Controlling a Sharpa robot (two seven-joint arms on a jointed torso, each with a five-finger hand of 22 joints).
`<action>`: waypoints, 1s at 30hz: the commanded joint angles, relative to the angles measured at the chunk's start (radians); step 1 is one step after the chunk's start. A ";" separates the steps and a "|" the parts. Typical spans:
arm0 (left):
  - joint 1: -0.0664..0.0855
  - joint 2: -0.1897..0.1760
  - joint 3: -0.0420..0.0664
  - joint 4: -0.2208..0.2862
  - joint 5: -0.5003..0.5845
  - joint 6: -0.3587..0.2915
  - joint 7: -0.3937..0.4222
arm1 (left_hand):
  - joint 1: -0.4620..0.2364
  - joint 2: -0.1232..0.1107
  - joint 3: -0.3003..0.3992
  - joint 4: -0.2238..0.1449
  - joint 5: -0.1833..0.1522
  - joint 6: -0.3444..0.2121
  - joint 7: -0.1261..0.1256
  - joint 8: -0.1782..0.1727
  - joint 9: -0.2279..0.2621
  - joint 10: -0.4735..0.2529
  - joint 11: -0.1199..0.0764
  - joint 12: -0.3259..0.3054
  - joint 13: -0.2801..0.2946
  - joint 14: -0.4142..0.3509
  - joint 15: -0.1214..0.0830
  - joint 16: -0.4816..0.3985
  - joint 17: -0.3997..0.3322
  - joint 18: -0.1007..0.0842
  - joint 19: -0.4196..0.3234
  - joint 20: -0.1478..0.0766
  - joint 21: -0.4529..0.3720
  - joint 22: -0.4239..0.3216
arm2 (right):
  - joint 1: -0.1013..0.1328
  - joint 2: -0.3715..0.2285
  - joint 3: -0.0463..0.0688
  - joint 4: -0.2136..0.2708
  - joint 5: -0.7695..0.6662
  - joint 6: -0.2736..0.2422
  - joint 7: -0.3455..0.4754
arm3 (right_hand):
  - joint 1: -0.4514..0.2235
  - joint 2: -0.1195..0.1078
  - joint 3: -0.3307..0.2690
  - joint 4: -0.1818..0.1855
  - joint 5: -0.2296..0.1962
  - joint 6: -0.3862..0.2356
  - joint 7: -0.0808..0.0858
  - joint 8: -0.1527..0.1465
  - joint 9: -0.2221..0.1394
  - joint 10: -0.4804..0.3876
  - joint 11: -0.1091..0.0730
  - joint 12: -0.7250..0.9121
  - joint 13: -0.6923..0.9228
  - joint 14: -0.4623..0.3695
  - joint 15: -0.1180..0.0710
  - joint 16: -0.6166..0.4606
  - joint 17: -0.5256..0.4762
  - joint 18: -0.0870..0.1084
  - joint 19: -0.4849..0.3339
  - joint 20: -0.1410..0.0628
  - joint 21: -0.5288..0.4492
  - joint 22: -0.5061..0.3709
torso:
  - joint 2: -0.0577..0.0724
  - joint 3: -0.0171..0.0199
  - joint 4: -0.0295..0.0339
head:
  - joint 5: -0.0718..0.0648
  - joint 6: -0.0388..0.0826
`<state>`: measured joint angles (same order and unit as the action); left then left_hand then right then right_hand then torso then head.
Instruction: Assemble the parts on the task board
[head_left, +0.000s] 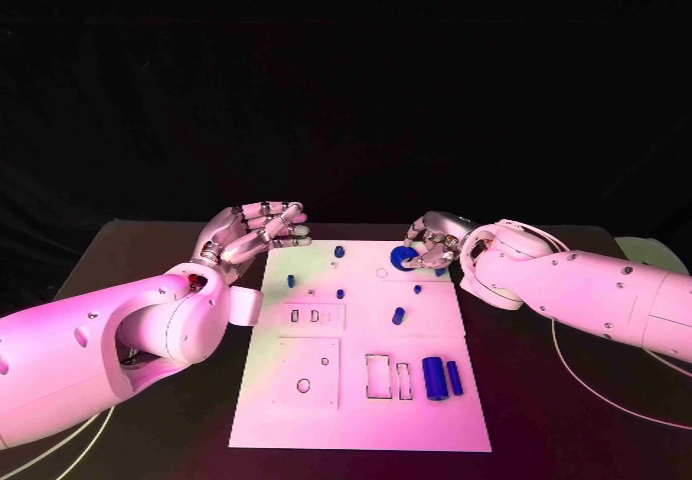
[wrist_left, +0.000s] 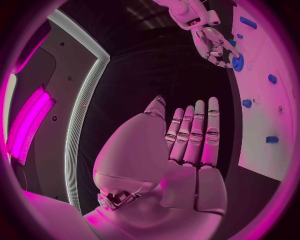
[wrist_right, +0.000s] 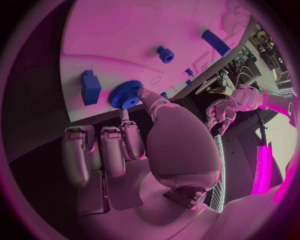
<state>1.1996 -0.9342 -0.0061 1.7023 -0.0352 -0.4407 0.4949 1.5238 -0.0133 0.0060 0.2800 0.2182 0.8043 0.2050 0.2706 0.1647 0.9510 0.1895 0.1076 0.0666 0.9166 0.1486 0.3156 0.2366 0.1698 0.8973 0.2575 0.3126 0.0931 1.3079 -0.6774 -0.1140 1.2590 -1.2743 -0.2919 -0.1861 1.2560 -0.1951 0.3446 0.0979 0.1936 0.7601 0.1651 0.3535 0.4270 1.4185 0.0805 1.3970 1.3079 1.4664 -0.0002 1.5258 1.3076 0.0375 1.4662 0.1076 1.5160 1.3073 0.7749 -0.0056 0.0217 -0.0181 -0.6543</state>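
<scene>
The board (head_left: 361, 420) is a smooth, matt white plate that looks like plastic. The gear (wrist_right: 125, 94) looks like blue plastic with a toothed, ridged rim, and the other parts (head_left: 434, 378) look like smooth blue plastic. Both hands (head_left: 267, 228) (wrist_right: 134, 145) have a metallic satin sheen. The table (head_left: 130, 260) is matt black.

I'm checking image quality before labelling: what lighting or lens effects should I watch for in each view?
Head view: magenta light tints the task board, and the background is black. Left wrist view: fisheye bends the board's edge, with a bright magenta glow at the rim. Right wrist view: the blue gear is sharp, and straight edges curve.
</scene>
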 joint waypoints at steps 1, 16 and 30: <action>0.001 0.004 0.001 0.000 0.002 0.018 0.005 | 0.013 0.000 0.006 0.000 0.002 -0.007 0.032 -0.005 -0.002 0.000 0.002 -0.003 -0.001 -0.005 0.001 -0.007 0.001 0.015 0.007 -0.003 -0.007 -0.001 | -0.001 0.004 -0.001 -0.004 -0.015 0.025 -0.006 | 0.015 0.002 0.007 -0.004 0.002 0.011 0.000 0.007 0.002 0.010 0.000 0.008 0.074 0.078 0.008 0.005 0.128 -0.018 0.054 0.008 0.004 0.196 | 0.000 0.0004 0.0008 | -0.001 -0.002; 0.001 0.006 0.001 -0.006 0.002 0.019 0.003 | 0.013 0.000 0.006 0.000 0.002 -0.007 0.032 -0.005 -0.002 0.000 0.002 -0.003 -0.001 -0.006 0.001 -0.007 0.002 0.015 0.007 -0.003 -0.007 -0.001 | -0.010 0.011 -0.005 -0.002 -0.177 0.042 -0.014 | 0.050 0.024 0.082 -0.027 -0.045 0.070 -0.010 0.027 -0.005 0.041 -0.009 0.047 0.117 0.079 0.001 0.009 0.138 -0.024 0.069 0.003 0.020 0.218 | 0.000 0.0008 -0.0006 | 0.001 -0.006; 0.001 0.006 0.001 -0.008 0.002 0.020 0.001 | 0.014 0.001 0.007 0.001 0.002 -0.008 0.032 -0.005 -0.002 -0.001 0.002 -0.004 -0.001 -0.007 0.002 -0.009 0.002 0.015 0.008 -0.003 -0.007 -0.001 | -0.013 0.011 -0.005 0.013 -0.200 -0.062 0.011 | 0.039 0.026 0.146 -0.035 0.008 0.123 -0.025 0.026 -0.014 0.060 -0.023 0.067 0.141 0.080 -0.010 0.010 0.141 -0.033 0.092 -0.007 0.042 0.248 | 0.000 0.0006 0.0004 | 0.001 -0.001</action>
<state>1.1996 -0.9301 -0.0061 1.6935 -0.0351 -0.4390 0.4916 1.5279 -0.0092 0.0060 0.2800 0.2182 0.8043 0.2050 0.2707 0.1639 0.9510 0.1895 0.1075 0.0666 0.9166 0.1486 0.3119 0.2376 0.1698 0.9008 0.2540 0.3126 0.0933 1.3007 -0.6676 -0.1155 1.2714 -1.4410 -0.3191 -0.1814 1.2954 -0.1740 0.4859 0.0620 0.1977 0.8457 0.1701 0.3758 0.4124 1.4604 0.0616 1.4617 1.3076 1.4643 -0.0023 1.5297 1.3073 0.0221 1.4662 0.1076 1.5540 1.3078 0.7748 -0.0048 0.0217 -0.0170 -0.6579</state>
